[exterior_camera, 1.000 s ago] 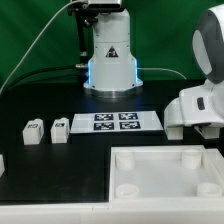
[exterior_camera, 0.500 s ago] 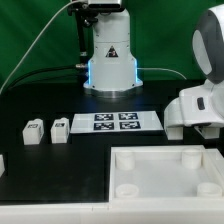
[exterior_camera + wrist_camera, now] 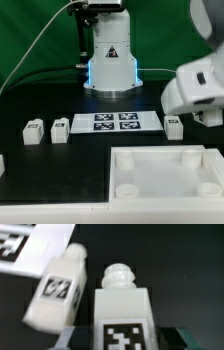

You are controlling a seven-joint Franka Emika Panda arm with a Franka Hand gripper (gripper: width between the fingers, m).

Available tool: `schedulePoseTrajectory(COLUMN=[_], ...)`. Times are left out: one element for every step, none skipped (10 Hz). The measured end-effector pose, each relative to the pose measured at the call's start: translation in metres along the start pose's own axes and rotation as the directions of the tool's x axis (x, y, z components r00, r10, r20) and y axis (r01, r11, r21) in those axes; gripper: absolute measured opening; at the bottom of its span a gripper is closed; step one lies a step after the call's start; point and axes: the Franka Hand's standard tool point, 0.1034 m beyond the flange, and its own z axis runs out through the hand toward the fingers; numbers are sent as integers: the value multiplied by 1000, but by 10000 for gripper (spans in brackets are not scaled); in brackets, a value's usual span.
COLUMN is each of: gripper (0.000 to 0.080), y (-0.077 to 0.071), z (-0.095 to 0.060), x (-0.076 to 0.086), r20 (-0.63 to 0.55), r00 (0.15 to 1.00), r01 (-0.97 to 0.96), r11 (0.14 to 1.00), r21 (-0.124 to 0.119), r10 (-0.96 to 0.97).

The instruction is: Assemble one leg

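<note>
Two dark fingers (image 3: 75,341) of the gripper (image 3: 125,343) flanked a small white plastic block-shaped leg (image 3: 123,308). As far as the blurred wrist view allowed, the leg was pinched between them. Its square black-and-white tag faced the wrist camera and its rounded peg end pointed away from the fingers.

Just beside it, on the black table (image 3: 60,170), lay a second leg (image 3: 58,291) of the same kind. It was tilted relative to the held one, tag up, with its far end near a corner of the thin flat white marker board (image 3: 25,246).

In the exterior view two blocks showed in that spot. The loose leg sat just under the white arm housing (image 3: 195,92), at the exterior view's right end of the marker board. The held leg was just to its right, partly hidden under the gripper.

Two more legs (image 3: 35,131) (image 3: 60,129) stood side by side, close but apart, off the board's other end, towards the exterior view's left.

Nearer the camera lay the large white square tray (image 3: 150,154) with round corner sockets, well apart from all legs. The white robot base (image 3: 110,60) stood at the far side, behind the board.
</note>
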Motion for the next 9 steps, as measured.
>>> schedulePoseTrajectory(gripper=[290,290,290,290,290,290,290,290,290], y=[8,17,28,31,26,27,30,32,42], z=[-18,-44,-71,-87,-98,-97,-94,-102,-106], x=[-14,-24,-35,-48,-46,-44,-46,-35,-22], r20=[-74,-167,-267,-325,-431,-529,-571,-678,-751], r00=[997,986,964,945,902,848,821,735,659], r01=[-6,-4,-13,-26,-39,-36,-39,-30,-9], r11=[1000,1000,1000,1000,999,999,999,999,998], r21=[-2,-1,-1,-6,-4,-9,-12,-20,-55], r10=[6,3,13,23,33,26,25,9,-36])
